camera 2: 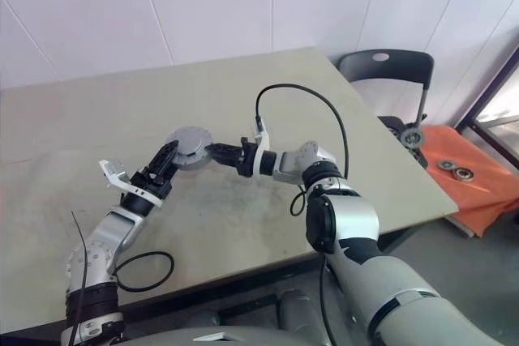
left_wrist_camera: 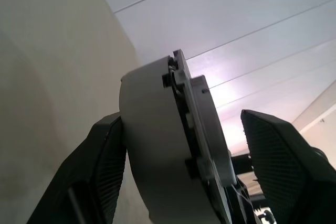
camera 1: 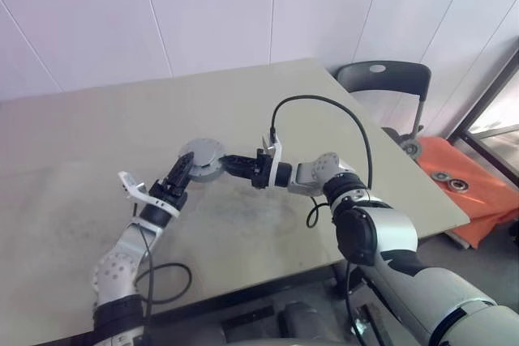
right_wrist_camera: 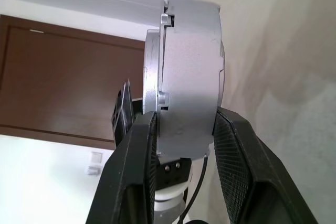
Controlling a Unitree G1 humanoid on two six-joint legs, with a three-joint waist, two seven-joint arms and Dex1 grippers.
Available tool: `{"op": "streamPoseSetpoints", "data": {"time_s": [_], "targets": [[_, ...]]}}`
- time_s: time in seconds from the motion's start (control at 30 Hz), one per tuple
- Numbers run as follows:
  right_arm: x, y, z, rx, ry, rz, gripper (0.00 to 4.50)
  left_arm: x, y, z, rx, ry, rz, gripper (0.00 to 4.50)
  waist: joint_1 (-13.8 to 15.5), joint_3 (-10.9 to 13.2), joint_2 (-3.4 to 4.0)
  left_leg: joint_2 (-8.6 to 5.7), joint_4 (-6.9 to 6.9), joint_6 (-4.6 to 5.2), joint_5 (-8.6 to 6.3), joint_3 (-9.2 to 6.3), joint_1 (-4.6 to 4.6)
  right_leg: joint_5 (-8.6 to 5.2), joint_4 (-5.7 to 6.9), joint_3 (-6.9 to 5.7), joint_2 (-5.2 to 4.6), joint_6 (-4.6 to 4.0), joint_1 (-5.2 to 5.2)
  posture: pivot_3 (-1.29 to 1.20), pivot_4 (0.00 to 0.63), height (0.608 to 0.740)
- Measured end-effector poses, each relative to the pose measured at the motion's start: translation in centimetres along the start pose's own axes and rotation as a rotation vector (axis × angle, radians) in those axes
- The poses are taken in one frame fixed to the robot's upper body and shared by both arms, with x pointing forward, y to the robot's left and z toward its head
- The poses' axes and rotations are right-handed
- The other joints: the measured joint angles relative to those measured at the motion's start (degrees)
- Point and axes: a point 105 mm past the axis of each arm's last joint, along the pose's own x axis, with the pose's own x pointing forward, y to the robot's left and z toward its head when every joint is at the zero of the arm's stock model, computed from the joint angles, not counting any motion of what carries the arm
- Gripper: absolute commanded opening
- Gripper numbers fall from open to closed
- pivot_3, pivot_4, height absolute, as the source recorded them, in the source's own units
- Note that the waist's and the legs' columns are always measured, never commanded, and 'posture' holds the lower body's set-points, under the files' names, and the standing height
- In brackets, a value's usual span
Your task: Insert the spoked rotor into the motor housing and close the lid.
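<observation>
Right gripper (right_wrist_camera: 181,145) is clamped across the thickness of the closed motor, its 2 pads pressing on the opposite flat faces, and it holds the assembly level above the table (camera 1: 97,135), well in from every edge. In the right wrist view the lid (right_wrist_camera: 152,87) sits against the motor housing (right_wrist_camera: 191,61) with a thin seam between them, and a small tab shows at the rim. No spoked wheel can be seen; it is presumably shut inside, though that cannot be checked.

Left gripper (camera 1: 180,174) has its fingers (left_wrist_camera: 283,166) spread wide to either side of the same motor (left_wrist_camera: 157,150); 1 finger lies close to the housing face, the other stands apart from the lid.

To finish well, the left fingers should close squarely on both faces and squeeze the seam shut evenly. The right grip should stay firm until then. Pressing off-centre could cock the lid on its rim.
</observation>
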Motion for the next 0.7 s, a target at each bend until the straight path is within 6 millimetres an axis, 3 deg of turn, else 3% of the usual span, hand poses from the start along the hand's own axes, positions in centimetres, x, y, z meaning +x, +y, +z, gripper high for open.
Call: {"op": "streamPoseSetpoints", "data": {"time_s": [0.17,0.7], "targets": [[0.0,-0.2,-0.1,-0.003,0.01,-0.019,1.24,1.4,0.5,-0.8,-0.028,0.011,0.002,3.57,-0.3,0.0,-0.01,0.0,-0.03,0.0,0.0,0.01,-0.01,0.02,-0.03,0.01,0.0,0.01,0.0,0.0,0.0,0.74],[0.2,-0.3,-0.3,-0.003,0.013,-0.022,1.24,1.6,0.4,-1.8,-0.025,0.045,-0.003,3.57,-0.2,0.0,-0.01,0.0,0.0,0.0,0.0,0.0,-0.01,0.03,-0.01,0.01,-0.01,0.03,0.0,0.0,0.0,0.74]]}}
